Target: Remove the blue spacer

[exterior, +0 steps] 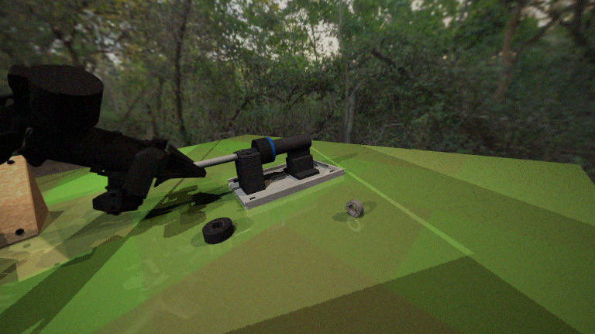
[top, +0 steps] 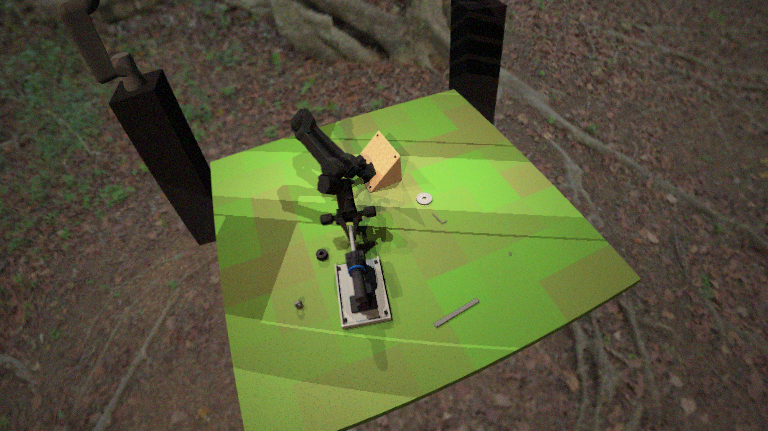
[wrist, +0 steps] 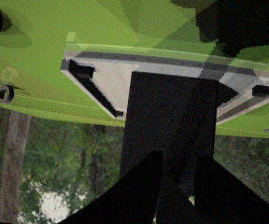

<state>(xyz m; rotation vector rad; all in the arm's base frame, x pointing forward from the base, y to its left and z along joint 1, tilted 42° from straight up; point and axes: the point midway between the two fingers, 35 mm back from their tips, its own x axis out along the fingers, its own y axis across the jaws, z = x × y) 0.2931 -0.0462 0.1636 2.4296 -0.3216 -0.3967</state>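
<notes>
The green patchwork table point(top: 470, 267) point(exterior: 417, 233) point(wrist: 36, 61) is out in the woods. The arm point(top: 325, 146) point(exterior: 65, 93) leans low toward the housing point(top: 360, 287) point(exterior: 298, 153). Its gripper point(top: 351, 226) point(exterior: 201, 170) point(wrist: 178, 163) is squeezed on the shiny shaft point(top: 352, 239) point(exterior: 219, 160). The blue spacer point(top: 356, 267) point(exterior: 272, 149) is up beside the housing, above the pale tray point(top: 368, 323) point(exterior: 289, 187) point(wrist: 120, 84).

Light was uneven: bright green patches on the table point(top: 470, 267) point(exterior: 421, 198) point(wrist: 120, 23) lay beside dull, shaded ones, with hard-edged shadows across it. The arm point(top: 345, 200) point(exterior: 65, 106) was nearly black, with little detail showing. Pale sky glared through soft, blurry trees point(exterior: 272, 63) point(wrist: 78, 163). Fine grain speckled the darker areas.
</notes>
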